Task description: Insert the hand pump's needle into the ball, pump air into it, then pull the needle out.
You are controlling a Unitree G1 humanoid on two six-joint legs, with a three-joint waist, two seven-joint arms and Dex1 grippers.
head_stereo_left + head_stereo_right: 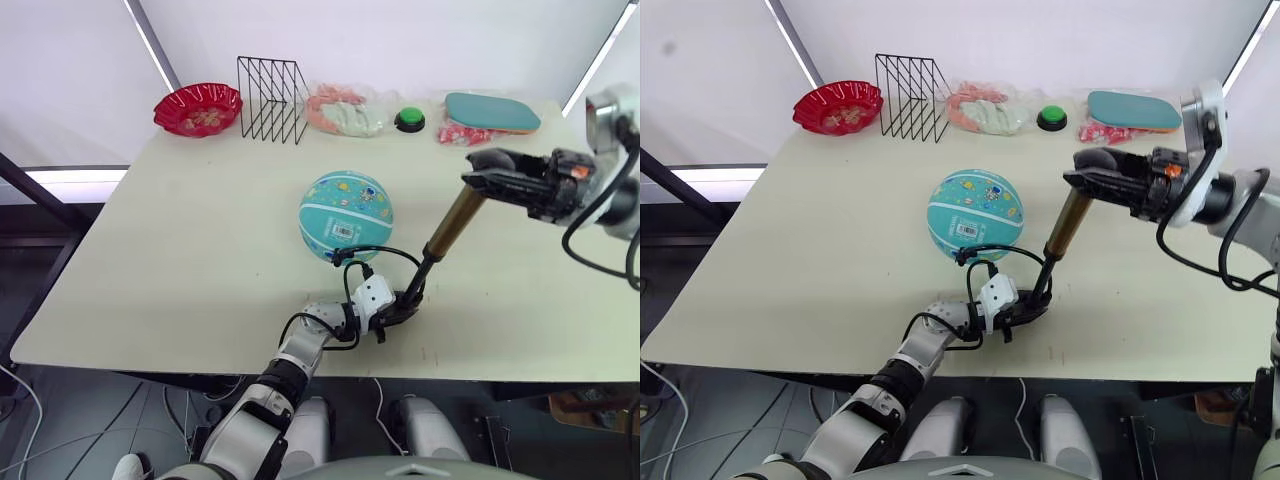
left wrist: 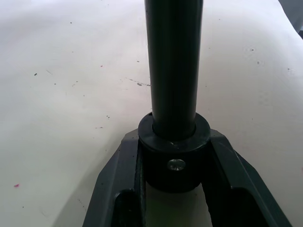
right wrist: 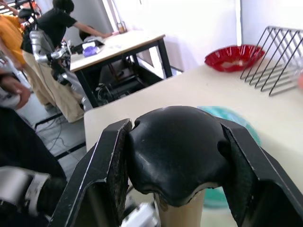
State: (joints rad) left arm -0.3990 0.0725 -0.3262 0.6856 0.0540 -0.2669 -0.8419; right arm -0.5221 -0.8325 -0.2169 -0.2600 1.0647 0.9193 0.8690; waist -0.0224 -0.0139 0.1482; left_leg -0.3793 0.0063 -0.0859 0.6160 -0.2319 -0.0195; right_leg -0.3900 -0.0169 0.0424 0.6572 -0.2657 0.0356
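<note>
- Table [image 1: 180, 250]: pale cream top, matte, lightly speckled with small marks; rounded corners.
- Ball [image 1: 346, 215]: teal rubber sphere with white seam lines, cartoon prints and a white barcode sticker facing the near edge; sits about mid-table, looks fully round.
- Hand pump [image 1: 455, 222]: bronze-gold metal cylinder, tilted, black rounded top cap toward the right edge, black base resting on the table near the near edge, just beside the ball.
- Thin black hose [image 1: 375, 252]: loops from the pump base up to the near side of the ball; the needle is too small to make out.
- Right gripper [image 1: 487, 170]: black fingers clamped on the pump's rounded top cap.
- Left gripper [image 1: 405, 305]: fingers closed around the pump's black base collar [image 2: 174, 156], a small screw head visible in it.
- Far edge, from left corner: red glossy scalloped bowl [image 1: 198, 108], black wire rack [image 1: 271, 98], crinkled plastic bag [image 1: 345, 110], green button [image 1: 409, 119], flat teal oval pad [image 1: 491, 111].
</note>
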